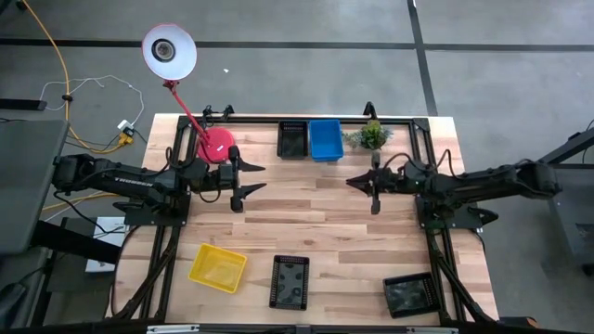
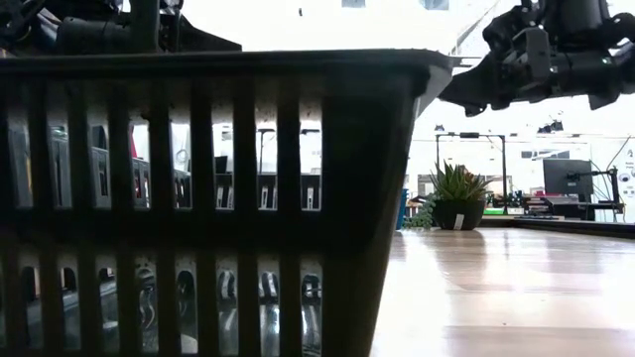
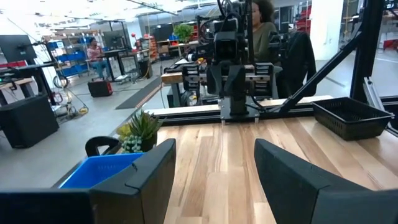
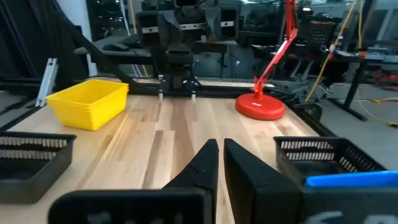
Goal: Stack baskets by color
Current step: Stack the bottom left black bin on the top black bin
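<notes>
Several baskets rest on their bases on the wooden table. A black basket (image 1: 292, 139) and a blue basket (image 1: 326, 139) stand side by side at the far edge. At the near edge are a yellow basket (image 1: 218, 267), a black basket (image 1: 290, 280) and another black basket (image 1: 410, 294). My left gripper (image 1: 252, 180) hovers open at mid-table on the left, pointing level toward the right. My right gripper (image 1: 355, 181) faces it from the right, shut on nothing. The left wrist view shows the wide gap of my left gripper (image 3: 214, 180). In the right wrist view my right gripper (image 4: 221, 163) has its fingers together.
A red desk lamp stands with its round base (image 1: 218, 144) at the far left, its head (image 1: 168, 51) beyond the table. A small green plant (image 1: 369, 136) sits right of the blue basket. Bare wood lies between the two grippers. The near middle black basket (image 2: 198, 198) fills the low view's left.
</notes>
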You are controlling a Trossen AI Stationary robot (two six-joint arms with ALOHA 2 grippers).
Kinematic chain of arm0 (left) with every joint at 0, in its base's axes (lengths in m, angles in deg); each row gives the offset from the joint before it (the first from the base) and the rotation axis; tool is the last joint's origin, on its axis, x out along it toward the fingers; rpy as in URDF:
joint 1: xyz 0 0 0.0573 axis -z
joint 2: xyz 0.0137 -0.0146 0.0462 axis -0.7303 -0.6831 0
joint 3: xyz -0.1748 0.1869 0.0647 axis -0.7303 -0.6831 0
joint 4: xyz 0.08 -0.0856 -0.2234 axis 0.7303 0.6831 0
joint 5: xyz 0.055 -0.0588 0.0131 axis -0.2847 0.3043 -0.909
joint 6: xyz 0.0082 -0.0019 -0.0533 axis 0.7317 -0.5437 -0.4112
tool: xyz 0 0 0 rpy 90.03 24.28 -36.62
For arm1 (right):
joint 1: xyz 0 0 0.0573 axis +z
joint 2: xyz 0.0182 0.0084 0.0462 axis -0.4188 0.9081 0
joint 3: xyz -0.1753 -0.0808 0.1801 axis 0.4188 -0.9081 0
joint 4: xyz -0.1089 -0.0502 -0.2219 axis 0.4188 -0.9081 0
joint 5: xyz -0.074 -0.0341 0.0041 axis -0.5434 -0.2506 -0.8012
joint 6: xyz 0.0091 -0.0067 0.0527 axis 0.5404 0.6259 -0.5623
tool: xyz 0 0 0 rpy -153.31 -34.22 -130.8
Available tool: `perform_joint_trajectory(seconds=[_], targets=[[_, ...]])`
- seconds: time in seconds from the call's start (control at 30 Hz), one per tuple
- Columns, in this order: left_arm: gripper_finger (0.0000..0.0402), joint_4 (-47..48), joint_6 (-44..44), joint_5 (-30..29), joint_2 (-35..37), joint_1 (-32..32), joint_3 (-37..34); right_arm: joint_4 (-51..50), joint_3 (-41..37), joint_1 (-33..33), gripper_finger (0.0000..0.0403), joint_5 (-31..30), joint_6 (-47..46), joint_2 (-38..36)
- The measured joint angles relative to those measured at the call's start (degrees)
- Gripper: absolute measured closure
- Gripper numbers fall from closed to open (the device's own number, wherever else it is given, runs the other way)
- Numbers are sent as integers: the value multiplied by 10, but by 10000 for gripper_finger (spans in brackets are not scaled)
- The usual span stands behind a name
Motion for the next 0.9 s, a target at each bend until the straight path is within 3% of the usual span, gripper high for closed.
perform_joint_trajectory(seconds=[0.3,0.53,0.73,0.9], targets=[[195,-22,-15,-15,-1,0,2,38,-19,34,402,-6,-2,0],[195,41,-30,-42,-85,20,66,54,-18,35,403,-6,-3,0],[195,148,-21,-100,-211,14,152,53,-18,35,403,-6,-23,0],[195,337,10,-38,-300,-35,264,48,-18,35,403,-5,-40,0]])
